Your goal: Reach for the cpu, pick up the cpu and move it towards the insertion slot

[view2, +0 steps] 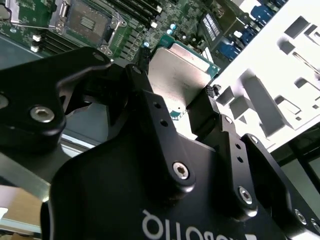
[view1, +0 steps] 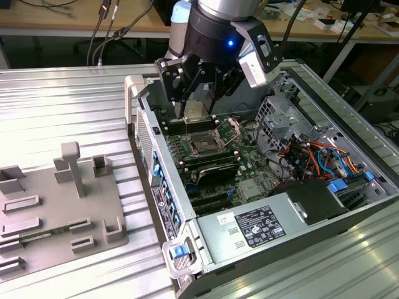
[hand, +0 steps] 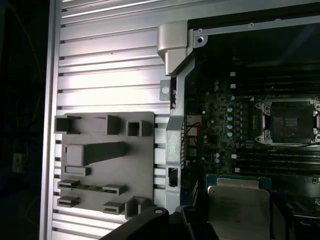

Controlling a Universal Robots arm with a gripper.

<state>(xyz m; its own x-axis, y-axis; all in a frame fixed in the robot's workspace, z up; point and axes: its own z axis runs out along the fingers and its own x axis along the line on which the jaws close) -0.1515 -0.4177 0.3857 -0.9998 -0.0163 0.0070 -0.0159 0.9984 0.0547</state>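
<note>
My gripper [view1: 194, 115] hangs above the open computer case, shut on the cpu [view1: 195, 111], a flat silvery square with a thin green rim. In the second wrist view the cpu [view2: 177, 75] sits between the two black fingers [view2: 142, 85], held by its edges. The insertion slot [view1: 204, 144], a square socket with a dark centre and a silver frame, lies on the motherboard just below and in front of the held chip, with a gap between them. Both wrist views show the socket [view2: 90, 22] [hand: 290, 121] uncovered, and the cpu [hand: 237, 210] is off to one side of it.
A grey plastic tray [view1: 56, 199] with raised blocks and recesses lies on the ribbed metal table at the exterior view's left. The case wall [view1: 146, 143] stands between tray and motherboard. Long black memory slots [view1: 215, 165], a power supply [view1: 255, 227] and coloured cables [view1: 312, 156] surround the socket.
</note>
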